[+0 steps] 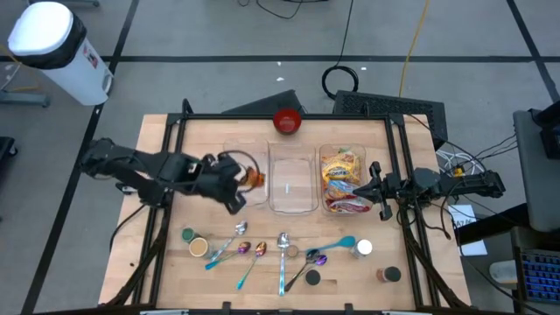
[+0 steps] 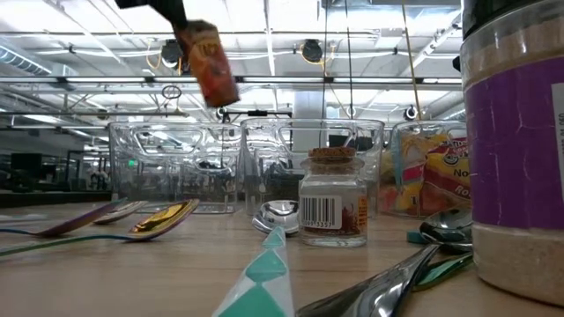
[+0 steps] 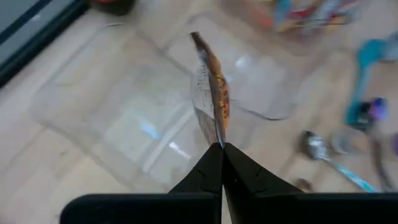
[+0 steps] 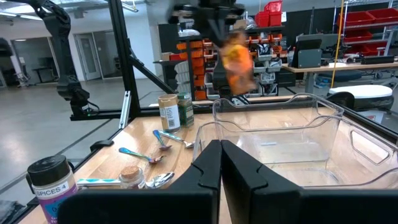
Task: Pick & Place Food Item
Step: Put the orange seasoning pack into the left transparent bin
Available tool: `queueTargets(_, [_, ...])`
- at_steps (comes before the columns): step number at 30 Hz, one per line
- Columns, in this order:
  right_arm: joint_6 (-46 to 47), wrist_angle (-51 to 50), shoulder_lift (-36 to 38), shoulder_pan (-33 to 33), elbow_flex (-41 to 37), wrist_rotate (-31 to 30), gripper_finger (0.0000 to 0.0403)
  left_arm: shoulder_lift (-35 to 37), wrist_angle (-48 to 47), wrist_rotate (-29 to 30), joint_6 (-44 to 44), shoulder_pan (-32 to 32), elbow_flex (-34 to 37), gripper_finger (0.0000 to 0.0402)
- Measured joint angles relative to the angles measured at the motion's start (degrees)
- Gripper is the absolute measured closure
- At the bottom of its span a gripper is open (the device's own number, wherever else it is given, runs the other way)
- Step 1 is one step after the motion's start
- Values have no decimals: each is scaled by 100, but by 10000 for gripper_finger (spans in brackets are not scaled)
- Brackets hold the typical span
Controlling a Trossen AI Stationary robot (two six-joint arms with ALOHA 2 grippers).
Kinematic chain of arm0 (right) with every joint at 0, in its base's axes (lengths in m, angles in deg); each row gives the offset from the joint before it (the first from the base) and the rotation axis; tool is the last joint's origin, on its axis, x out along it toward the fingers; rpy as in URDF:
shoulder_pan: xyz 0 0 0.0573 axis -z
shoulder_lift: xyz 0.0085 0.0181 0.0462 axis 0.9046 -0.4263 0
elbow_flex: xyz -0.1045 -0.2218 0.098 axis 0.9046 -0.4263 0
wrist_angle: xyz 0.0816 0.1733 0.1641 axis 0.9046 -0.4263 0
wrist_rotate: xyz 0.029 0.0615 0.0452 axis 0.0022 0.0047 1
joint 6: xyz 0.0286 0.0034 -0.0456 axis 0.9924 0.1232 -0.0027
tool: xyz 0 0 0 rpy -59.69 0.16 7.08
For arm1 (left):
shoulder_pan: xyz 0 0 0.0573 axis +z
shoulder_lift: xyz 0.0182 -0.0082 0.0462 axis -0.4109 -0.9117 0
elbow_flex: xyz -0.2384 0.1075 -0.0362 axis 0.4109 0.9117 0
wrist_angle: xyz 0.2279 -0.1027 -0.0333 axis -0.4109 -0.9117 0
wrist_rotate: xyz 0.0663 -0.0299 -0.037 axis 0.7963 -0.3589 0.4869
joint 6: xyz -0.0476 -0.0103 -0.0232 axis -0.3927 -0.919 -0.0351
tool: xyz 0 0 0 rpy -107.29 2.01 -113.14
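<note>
My left gripper (image 1: pixel 246 181) is shut on a small orange snack packet (image 1: pixel 255 178), held in the air above the left clear bin (image 1: pixel 246 179). The packet also shows in the low view (image 2: pixel 210 63), the left wrist view (image 3: pixel 213 93) and the right wrist view (image 4: pixel 237 60). The middle clear bin (image 1: pixel 291 181) holds nothing. The right clear bin (image 1: pixel 343 179) holds several snack packets. My right gripper (image 1: pixel 374 186) is shut and empty at the right bin's right wall. My left gripper pinches the packet's edge (image 3: pixel 217 138) between its two fingertips. The fingers come slanting down from the table's left side. The packet is lifted clear and hangs tilted below the fingers (image 2: pixel 181 26), edge-on to the wrist camera, above the left bin.
A red bowl (image 1: pixel 287 121) stands at the far edge. Several spoons (image 1: pixel 282 254), spice jars (image 1: pixel 198 246) and a teal scoop (image 1: pixel 337 246) lie along the near side. A cork-stoppered jar (image 2: pixel 333 197) and a large purple-labelled jar (image 2: pixel 515 150) stand close to the low camera.
</note>
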Motion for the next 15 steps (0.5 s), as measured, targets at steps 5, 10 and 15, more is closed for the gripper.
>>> queueTargets(5, [0,0,0,2,0,0,403,-2,-103,-12,279,684,93,397])
queueTargets(10, [0,0,0,2,0,0,403,-68,-107,-13,565,1295,103,399])
queueTargets(15, [0,0,0,0,0,2,403,-152,-332,-16,586,1751,107,399])
